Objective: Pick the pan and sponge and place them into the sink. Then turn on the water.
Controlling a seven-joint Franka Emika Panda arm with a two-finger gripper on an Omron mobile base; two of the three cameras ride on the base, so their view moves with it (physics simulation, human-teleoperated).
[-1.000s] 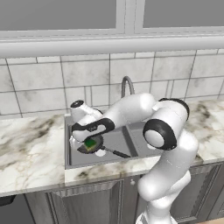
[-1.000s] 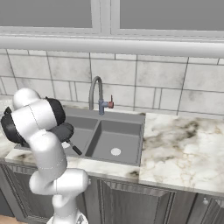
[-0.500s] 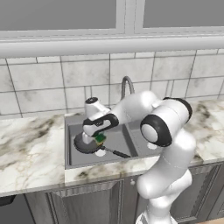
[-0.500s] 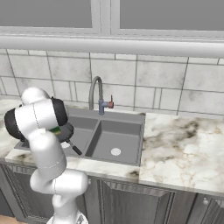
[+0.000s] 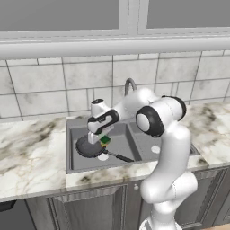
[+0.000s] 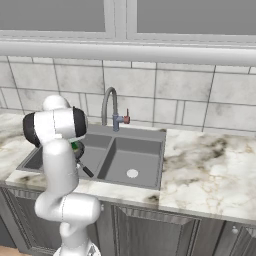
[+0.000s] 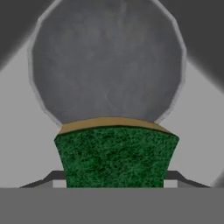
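Behind the claw (image 5: 104, 140) rises a grey tiled wall (image 5: 54, 85) under a window (image 5: 58, 15). A marbled counter (image 5: 27, 157) spreads to either side, with dark cabinets (image 5: 90, 209) below.

A marbled white and grey countertop (image 5: 31, 155) spreads out on both sides of the hand, with a broad stretch (image 6: 210, 165) well off to the side away from it. Behind the hand, a backsplash of pale grey tiles (image 5: 54, 83) rises to a long window ledge (image 5: 112, 45) high above. Dark grey cabinet doors (image 6: 150, 230) sit under the counter, below the hand.
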